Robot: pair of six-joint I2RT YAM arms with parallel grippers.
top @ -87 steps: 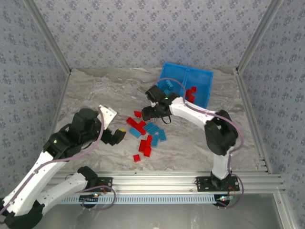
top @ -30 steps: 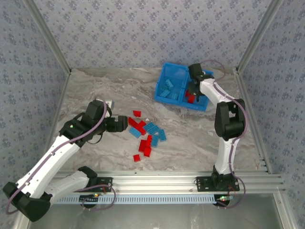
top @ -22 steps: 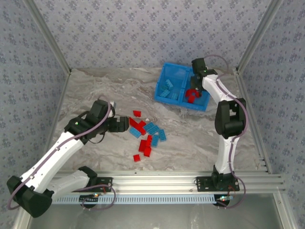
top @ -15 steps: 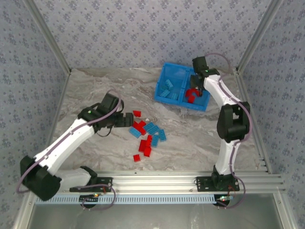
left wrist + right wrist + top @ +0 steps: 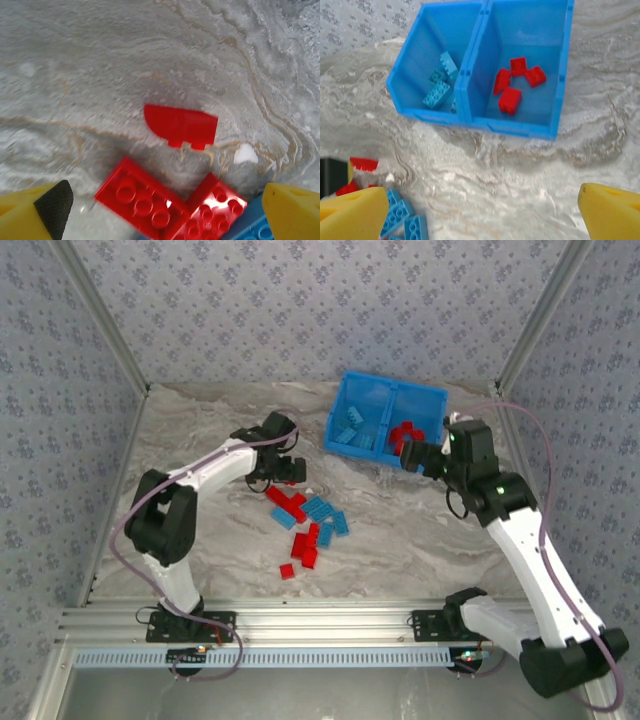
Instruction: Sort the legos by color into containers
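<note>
Tabletop (image 5: 430, 540), grey and marbled, carries one ribbed blue plastic bin (image 5: 475, 65). Its divider keeps the colours apart: light blue bricks (image 5: 439, 85) in the left compartment, red bricks (image 5: 516, 84) in the right. Right gripper (image 5: 480, 215) hangs spread wide and empty just in front of the bin. Left gripper (image 5: 160, 220), equally wide, is over the lone curved red piece just behind the loose pile (image 5: 308, 522), probably lining up a pick.

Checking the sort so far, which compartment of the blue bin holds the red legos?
The right compartment, holding four red legos; the left compartment holds light blue ones.
</note>
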